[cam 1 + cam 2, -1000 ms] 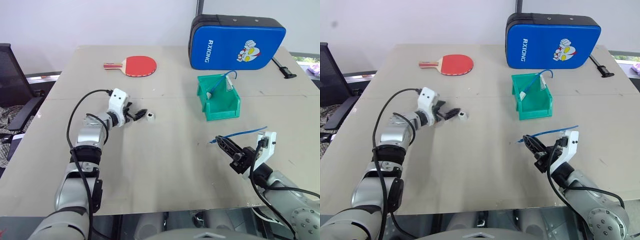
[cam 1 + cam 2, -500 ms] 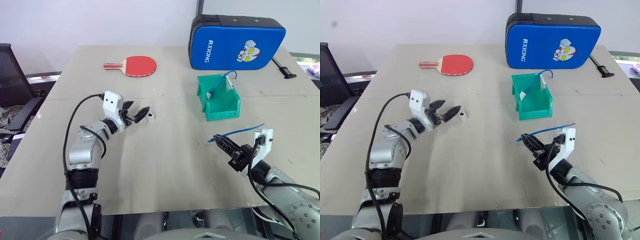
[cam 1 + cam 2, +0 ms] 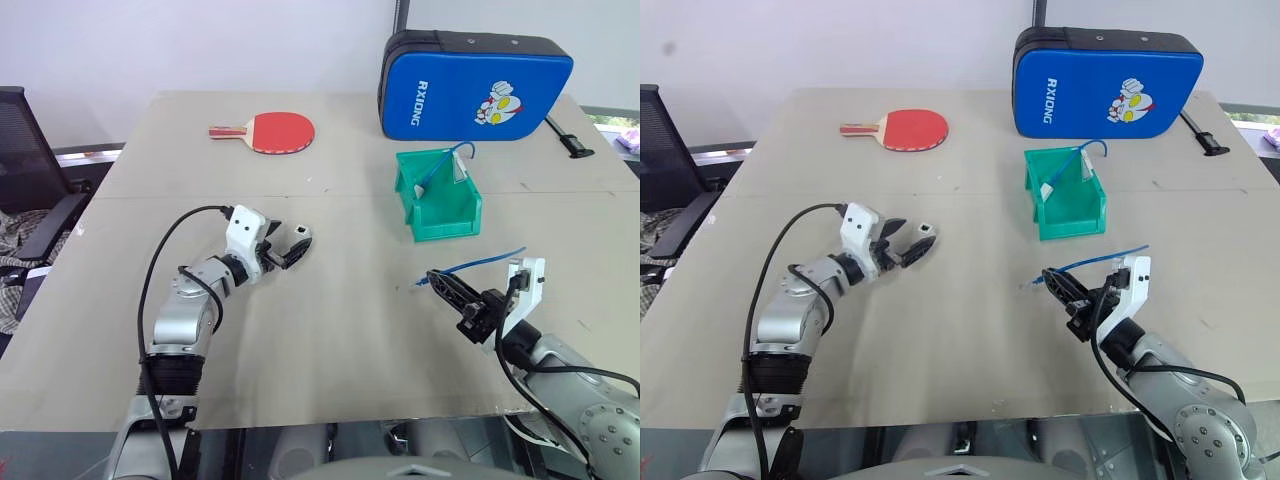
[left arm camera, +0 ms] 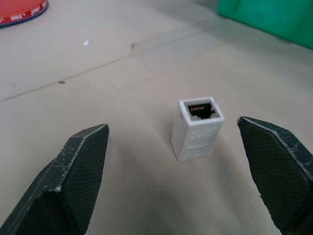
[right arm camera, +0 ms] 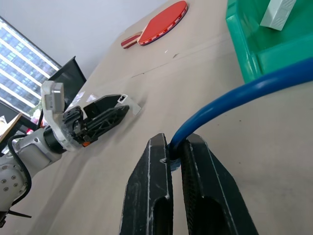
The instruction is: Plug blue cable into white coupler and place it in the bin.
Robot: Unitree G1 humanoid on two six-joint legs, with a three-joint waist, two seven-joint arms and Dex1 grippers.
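I see a bright blue cable [image 3: 487, 262], a white coupler [image 4: 197, 127] with a dark socket, a green bin [image 3: 438, 196], a red table tennis paddle [image 3: 272, 131], and a blue case [image 3: 474, 85] with white lettering.

left claw [image 4: 173, 161] has drawn back, straddling the white coupler [image 4: 197, 127].

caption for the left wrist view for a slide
Open left tool straddling the white coupler, which stands on the table with its socket facing the camera.
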